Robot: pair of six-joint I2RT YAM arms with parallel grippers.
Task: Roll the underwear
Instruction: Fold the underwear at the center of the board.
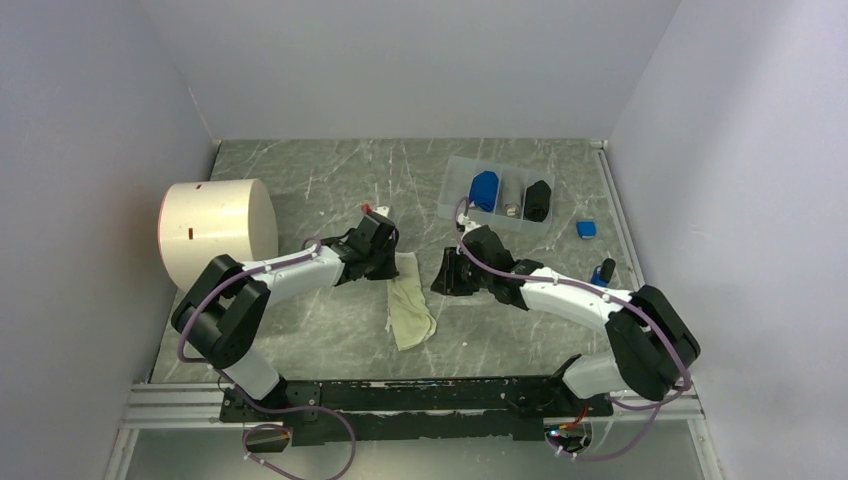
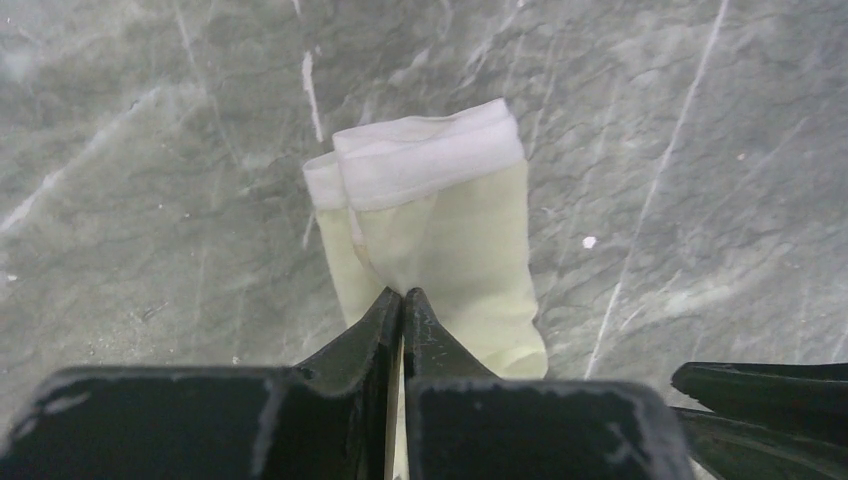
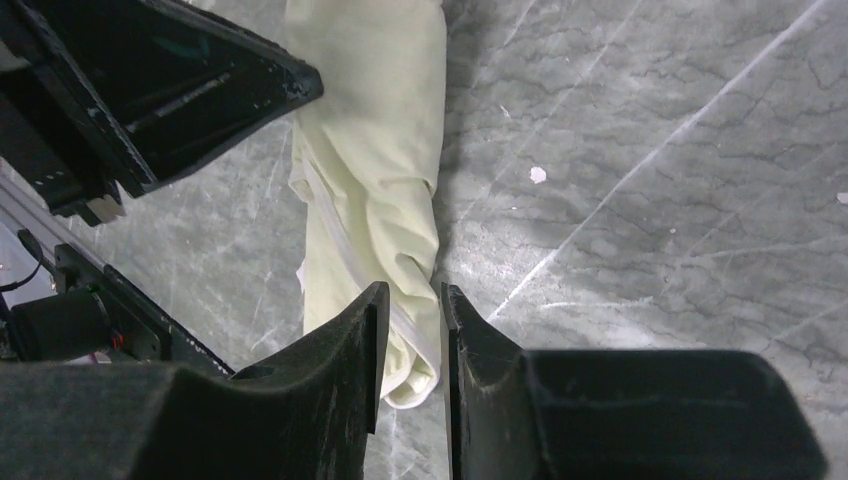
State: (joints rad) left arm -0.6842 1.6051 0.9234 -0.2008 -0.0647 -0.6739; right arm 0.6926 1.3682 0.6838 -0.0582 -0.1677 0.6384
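Observation:
The pale cream underwear point(image 1: 410, 305) lies as a long folded strip on the grey marbled table, between the two arms. My left gripper point(image 1: 385, 262) sits at its far end. In the left wrist view the left gripper point(image 2: 403, 292) is shut, pinching a fold of the underwear point(image 2: 450, 230) just below its white waistband. My right gripper point(image 1: 450, 275) stands to the right of the strip. In the right wrist view the right gripper point(image 3: 414, 295) holds its jaws a little apart, and the end of the underwear point(image 3: 370, 170) shows in the gap, resting on the table.
A clear tray point(image 1: 452, 185) at the back holds a blue bundle point(image 1: 484, 190) and a black bundle point(image 1: 538, 200). Two small blue blocks point(image 1: 587, 228) point(image 1: 603, 270) lie on the right. A big white cylinder point(image 1: 218, 230) stands on the left. Walls close three sides.

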